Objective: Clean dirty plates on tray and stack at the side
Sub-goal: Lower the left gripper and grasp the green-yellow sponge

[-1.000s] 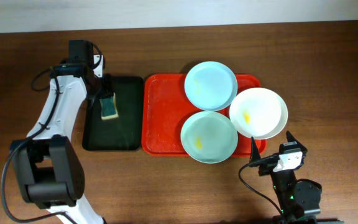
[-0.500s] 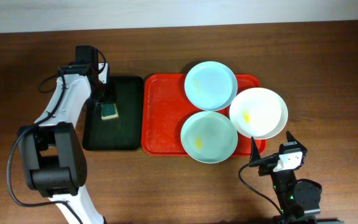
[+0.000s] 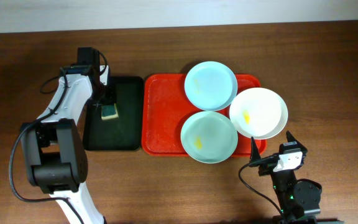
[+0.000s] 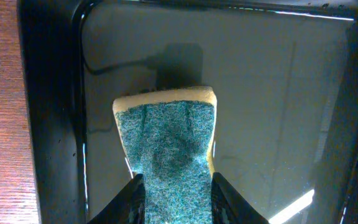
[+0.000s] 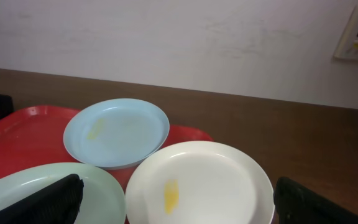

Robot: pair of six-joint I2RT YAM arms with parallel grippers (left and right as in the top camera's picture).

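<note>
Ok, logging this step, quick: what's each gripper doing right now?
Left gripper: part open, just over the sponge.
Right gripper: open, holding nothing.

Overhead: straight down, whole counter (image 3: 328,56). Left wrist: close above sponge (image 4: 166,143). Right wrist: low, facing plates (image 5: 117,130). Overhead shares both.

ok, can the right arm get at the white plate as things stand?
Probably yes. The white plate overhangs the right rim of the red tray, just ahead of the right pincer, which is open and empty. Nothing lies between them; the left pincer is off reaching for the sponge in the black tray.
</note>
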